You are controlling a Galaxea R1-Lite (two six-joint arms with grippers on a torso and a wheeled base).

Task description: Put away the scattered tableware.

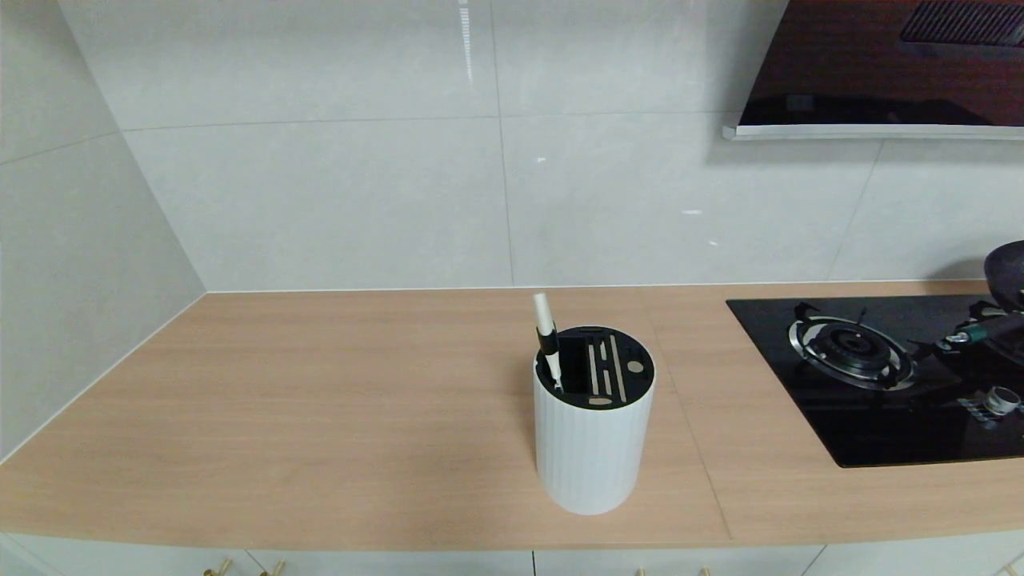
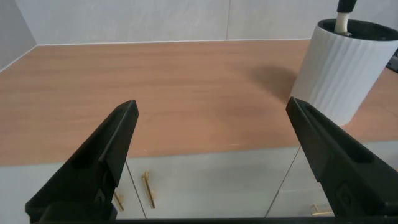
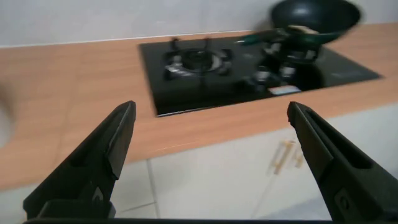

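A white ribbed cylindrical holder (image 1: 594, 428) with a black slotted top stands on the wooden counter (image 1: 320, 400), near its front edge. One utensil with a white and black handle (image 1: 546, 330) stands upright in a slot at the holder's left side. The holder (image 2: 342, 65) and the handle (image 2: 343, 14) also show in the left wrist view. My left gripper (image 2: 211, 162) hangs open in front of the counter's edge, left of the holder, with nothing between its fingers. My right gripper (image 3: 208, 165) is open and empty too, in front of the counter near the stove.
A black gas hob (image 1: 880, 368) is set into the counter at the right, with a dark pan (image 1: 1006, 276) on its far burner (image 3: 314, 15). Cabinet fronts with gold handles (image 2: 148, 190) lie below the counter. A range hood (image 1: 880, 72) hangs at the upper right.
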